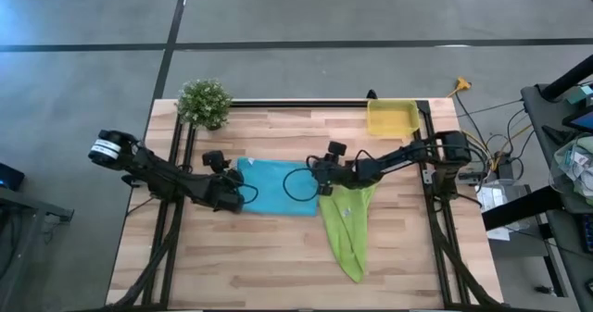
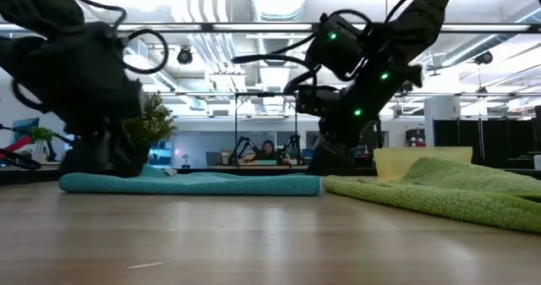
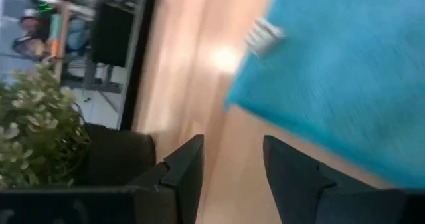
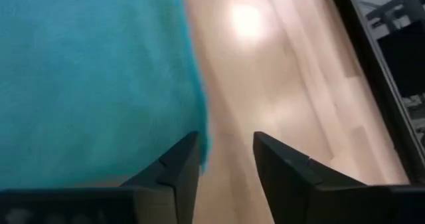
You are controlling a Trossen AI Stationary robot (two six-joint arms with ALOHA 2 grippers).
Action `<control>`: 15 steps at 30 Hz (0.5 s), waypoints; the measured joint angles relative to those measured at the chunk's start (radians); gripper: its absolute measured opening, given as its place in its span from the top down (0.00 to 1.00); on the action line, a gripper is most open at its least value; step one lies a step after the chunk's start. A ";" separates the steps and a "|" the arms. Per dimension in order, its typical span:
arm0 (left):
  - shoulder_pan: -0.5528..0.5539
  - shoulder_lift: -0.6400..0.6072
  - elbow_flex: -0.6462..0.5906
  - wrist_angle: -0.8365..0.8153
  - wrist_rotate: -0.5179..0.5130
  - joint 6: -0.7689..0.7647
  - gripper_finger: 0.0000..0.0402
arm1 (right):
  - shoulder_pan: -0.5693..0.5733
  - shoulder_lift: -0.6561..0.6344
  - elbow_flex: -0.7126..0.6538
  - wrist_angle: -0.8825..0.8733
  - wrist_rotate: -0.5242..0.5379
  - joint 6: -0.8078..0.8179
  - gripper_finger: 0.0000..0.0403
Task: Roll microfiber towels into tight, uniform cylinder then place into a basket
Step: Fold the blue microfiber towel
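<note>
The turquoise towel (image 1: 276, 186) lies flat on the table's middle; it also shows in the low view (image 2: 194, 183). A small white tag (image 3: 263, 32) shows at its edge. The lime-green towel (image 1: 347, 224) lies spread and rumpled to its right, running toward the near edge. The yellow basket (image 1: 391, 118) stands at the far right. My left gripper (image 3: 229, 164) is open, low over bare wood by the turquoise towel's left edge (image 1: 232, 196). My right gripper (image 4: 222, 164) is open over the towel's right edge (image 1: 320, 178), one finger on either side of it.
A small potted plant (image 1: 204, 102) stands at the table's far left corner. Bare wood (image 1: 241, 266) lies along the near side, left of the green towel. Black frame rails (image 1: 296, 104) run along the table's far edge and sides.
</note>
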 joint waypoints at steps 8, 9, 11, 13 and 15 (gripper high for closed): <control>-0.102 -0.251 0.007 0.019 0.074 0.098 0.65 | 0.147 -0.152 -0.058 -0.048 -0.004 0.059 0.65; -0.110 -0.288 0.008 0.037 0.088 0.104 0.65 | 0.169 -0.175 -0.069 -0.049 -0.011 0.059 0.65; -0.126 -0.363 0.002 0.104 0.179 0.172 0.65 | 0.210 -0.214 -0.089 -0.019 -0.052 0.049 0.65; -0.139 -0.413 -0.007 0.166 0.321 0.257 0.65 | 0.248 -0.242 -0.116 0.026 -0.089 0.040 0.65; -0.149 -0.434 -0.021 0.245 0.411 0.310 0.66 | 0.279 -0.250 -0.137 0.081 -0.121 0.039 0.66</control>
